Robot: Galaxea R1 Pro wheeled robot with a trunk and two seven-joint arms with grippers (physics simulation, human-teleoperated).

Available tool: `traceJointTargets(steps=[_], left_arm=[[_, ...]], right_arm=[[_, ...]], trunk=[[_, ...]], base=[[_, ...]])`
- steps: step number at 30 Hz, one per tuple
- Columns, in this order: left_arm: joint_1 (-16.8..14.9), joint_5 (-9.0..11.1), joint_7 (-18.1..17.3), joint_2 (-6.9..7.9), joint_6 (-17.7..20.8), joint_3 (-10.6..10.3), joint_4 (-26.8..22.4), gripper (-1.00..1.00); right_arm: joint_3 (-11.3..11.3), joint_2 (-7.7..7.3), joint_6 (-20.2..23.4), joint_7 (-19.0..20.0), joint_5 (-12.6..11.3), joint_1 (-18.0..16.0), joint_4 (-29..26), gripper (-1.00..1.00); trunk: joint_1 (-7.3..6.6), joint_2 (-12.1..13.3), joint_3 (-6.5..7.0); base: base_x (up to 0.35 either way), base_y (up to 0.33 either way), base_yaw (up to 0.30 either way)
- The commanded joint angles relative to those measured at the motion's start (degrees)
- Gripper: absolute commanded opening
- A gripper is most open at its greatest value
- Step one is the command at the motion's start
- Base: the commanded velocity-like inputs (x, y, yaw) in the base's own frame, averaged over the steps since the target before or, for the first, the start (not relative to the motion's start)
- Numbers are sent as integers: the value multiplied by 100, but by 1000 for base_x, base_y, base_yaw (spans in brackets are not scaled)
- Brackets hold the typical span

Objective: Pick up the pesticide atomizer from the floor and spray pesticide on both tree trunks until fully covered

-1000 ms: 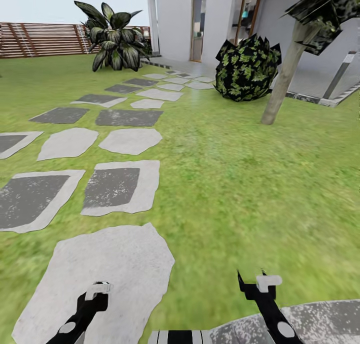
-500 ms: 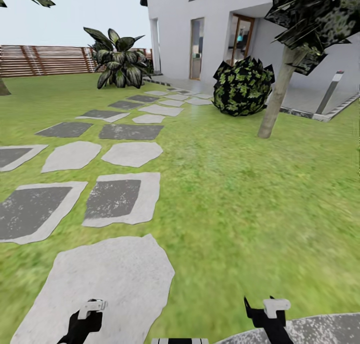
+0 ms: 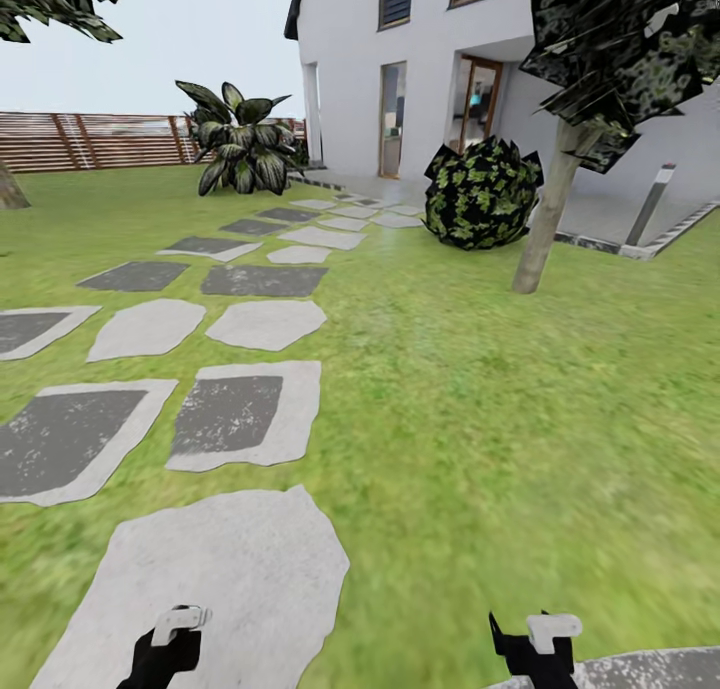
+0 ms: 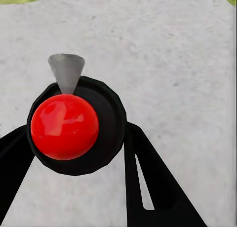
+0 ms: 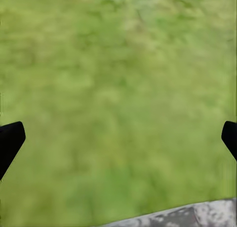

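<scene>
The pesticide atomizer [image 4: 64, 125], a dark bottle with a red top and a grey nozzle cone, sits between the black fingers [image 4: 148, 182] of my left gripper [image 3: 170, 641], which is shut on it over a pale stone slab of the floor [image 3: 220, 589]. My right gripper [image 3: 535, 641] hangs open over grass, with nothing between its fingers [image 5: 10, 140]. One tree trunk [image 3: 540, 224] leans up from the lawn ahead on the right, under a dark crown [image 3: 620, 39]. The base of a second tree trunk [image 3: 10, 189] stands at the far left edge.
Stone slabs [image 3: 245, 414] lead across the grass to the white house [image 3: 420, 59]. A round bush [image 3: 483, 194] stands beside the nearer tree, a broad-leaved plant [image 3: 240, 139] by the wooden fence [image 3: 90, 141], and a lamp post [image 3: 650, 204] further right. Rough grey paving [image 3: 640, 669] lies under my right arm.
The head camera has tilted up: the whole scene and both grippers sit lower in the picture, and more of the house, sky and left tree shows. The grippers hold their poses.
</scene>
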Motion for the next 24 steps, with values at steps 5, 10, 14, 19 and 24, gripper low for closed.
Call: traceJointTargets(steps=[5,10,14,19,24], left_arm=[[6,24,-45,-6,-12,38,5,-100],[14,24,-45,-7,-9,38,5,-100],[15,24,-45,-7,-12,38,5,-100],[16,24,-45,-7,-12,38,5,-100],[16,24,-45,-7,-13,38,5,-100]], right_arm=[[-5,2,-15,-3,1,-1,5,100],[-5,2,-8,-3,1,-1,6,100],[-5,2,-7,2,1,-3,6,100],[-5,2,1,6,3,-4,6,100],[-4,2,-4,6,4,-3,6,100]], trunk=[[-111,200,102],[-221,401,194],[-309,561,266],[-419,762,355],[-529,962,445]], base=[[0,0,0],[0,0,0],[0,0,0],[0,0,0],[0,0,1]])
